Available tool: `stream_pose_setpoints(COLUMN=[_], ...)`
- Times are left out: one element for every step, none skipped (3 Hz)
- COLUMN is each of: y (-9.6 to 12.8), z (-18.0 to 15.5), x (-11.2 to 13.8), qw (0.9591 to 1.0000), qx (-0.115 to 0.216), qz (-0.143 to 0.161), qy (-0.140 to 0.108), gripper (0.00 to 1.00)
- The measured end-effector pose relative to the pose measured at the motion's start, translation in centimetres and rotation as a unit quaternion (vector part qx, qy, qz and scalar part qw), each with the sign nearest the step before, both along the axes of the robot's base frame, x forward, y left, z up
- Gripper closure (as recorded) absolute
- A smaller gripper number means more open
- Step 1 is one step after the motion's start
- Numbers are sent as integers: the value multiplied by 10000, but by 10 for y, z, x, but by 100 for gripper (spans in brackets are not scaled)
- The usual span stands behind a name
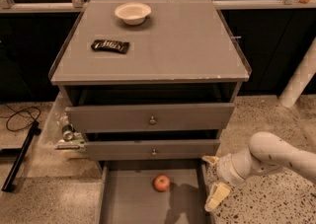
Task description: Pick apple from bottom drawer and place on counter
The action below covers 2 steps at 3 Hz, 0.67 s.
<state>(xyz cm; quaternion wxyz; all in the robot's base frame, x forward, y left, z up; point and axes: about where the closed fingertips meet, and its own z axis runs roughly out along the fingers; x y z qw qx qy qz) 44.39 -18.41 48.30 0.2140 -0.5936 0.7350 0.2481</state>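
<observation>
Tool point(213, 178) spread, beside bottom drawer point(123, 203) holding apple point(161, 183).

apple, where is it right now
In the camera view the apple lies on the floor of the open bottom drawer, near its back. The open gripper hovers to its right, at the drawer's right wall.

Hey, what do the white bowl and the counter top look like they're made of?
The white bowl looks like matte paper or moulded fibre, maybe plastic: dull, no glints. The counter looks like grey painted or laminated board, smooth, with pale chips on its front edge. The hand, open, is at the right wall of the bottom drawer, right of the apple.
</observation>
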Motion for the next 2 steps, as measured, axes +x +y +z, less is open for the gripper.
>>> stream_pose_setpoints(y=[0,6], z=[0,-15], x=[0,-7], qw=[10000,9999], qx=[0,-97], qz=[0,80], qy=[0,76], gripper=[0,0])
